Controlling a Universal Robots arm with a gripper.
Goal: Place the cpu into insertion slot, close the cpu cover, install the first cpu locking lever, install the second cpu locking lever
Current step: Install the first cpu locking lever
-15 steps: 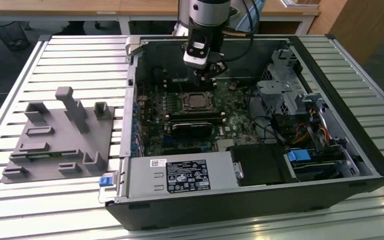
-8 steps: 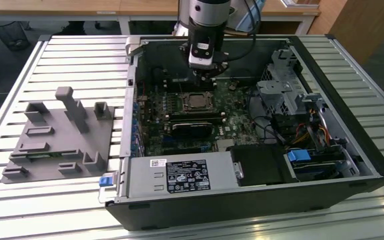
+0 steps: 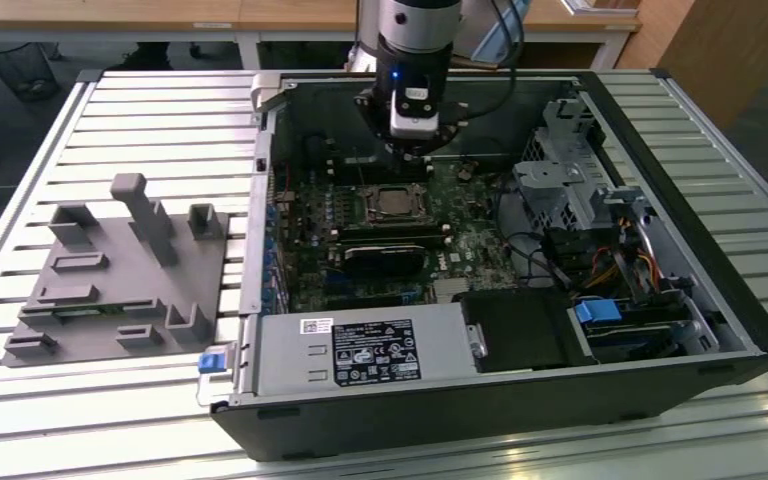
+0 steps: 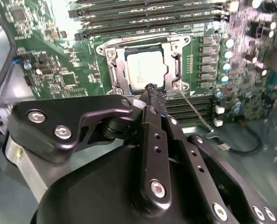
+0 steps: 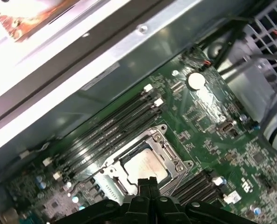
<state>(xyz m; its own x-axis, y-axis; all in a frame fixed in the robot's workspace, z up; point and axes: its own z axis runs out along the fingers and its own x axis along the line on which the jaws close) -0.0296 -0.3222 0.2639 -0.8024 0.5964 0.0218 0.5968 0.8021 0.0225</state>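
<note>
- Slatted table (image 3: 157, 120) under everything, with a computer case (image 3: 491, 425) laid open face up, likely for reach from above.
- Grey holder block (image 3: 117, 270) at nine o'clock of the case in the exterior view, set apart, probably for parking parts.
- Arm (image 3: 418, 30) upright at the case's twelve o'clock, clear of its walls.
- Green board (image 3: 304, 260) across the case floor.
- Gripper (image 3: 411, 160) low over the board, just at twelve o'clock of the socket (image 4: 111, 52); fingers (image 5: 143, 186) pressed together, gripping nothing, seemingly set to push rather than grasp.
- Cover (image 4: 121, 77) folded flat on the socket.
- Chip (image 4: 145, 70) seated inside, showing through the cover's window.
- Thin wire lever (image 4: 194, 109) angled away from a socket corner, apparently unlatched.
</note>
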